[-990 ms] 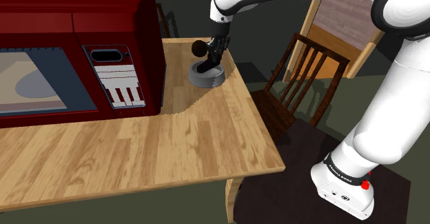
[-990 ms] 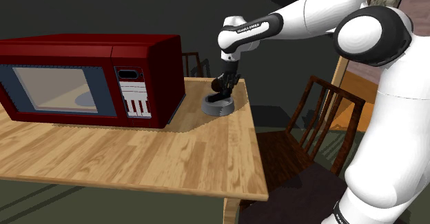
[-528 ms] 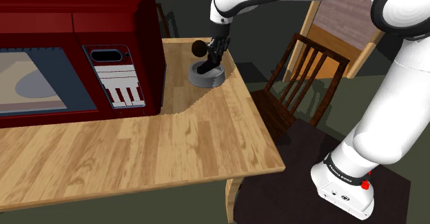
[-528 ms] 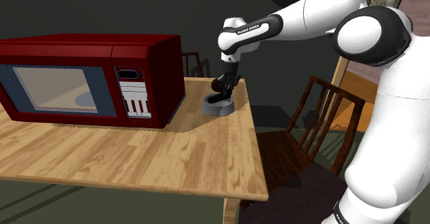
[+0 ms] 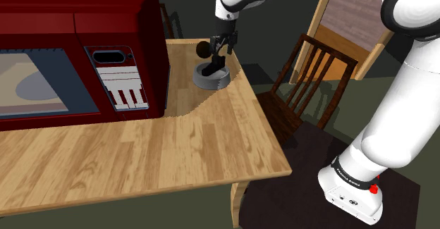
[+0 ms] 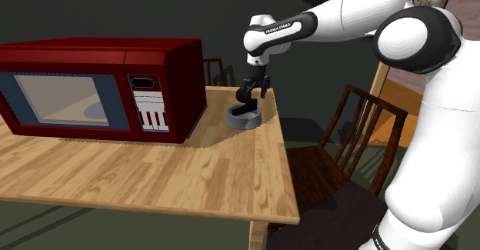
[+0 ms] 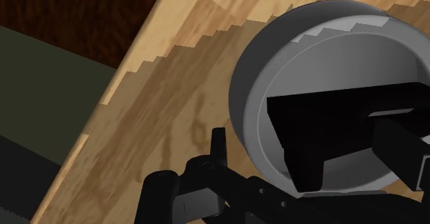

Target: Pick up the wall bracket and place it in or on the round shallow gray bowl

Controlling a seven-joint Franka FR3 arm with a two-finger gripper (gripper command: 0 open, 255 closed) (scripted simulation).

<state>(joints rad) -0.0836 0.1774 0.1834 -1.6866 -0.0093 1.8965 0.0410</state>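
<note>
The black wall bracket [image 7: 331, 119] lies inside the round gray bowl [image 5: 211, 82] on the wooden table [image 5: 176, 150], at 3 o'clock from the red microwave [image 5: 77, 51] in the shoulder view, while the gripper [image 5: 220, 50] hangs just above, fingers spread, holding nothing.

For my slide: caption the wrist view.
Open gripper above the black bracket resting in the gray bowl on a wooden table.

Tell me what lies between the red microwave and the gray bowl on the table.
Nothing but bare wooden tabletop separates the red microwave from the gray bowl, as the shoulder view shows.
</note>
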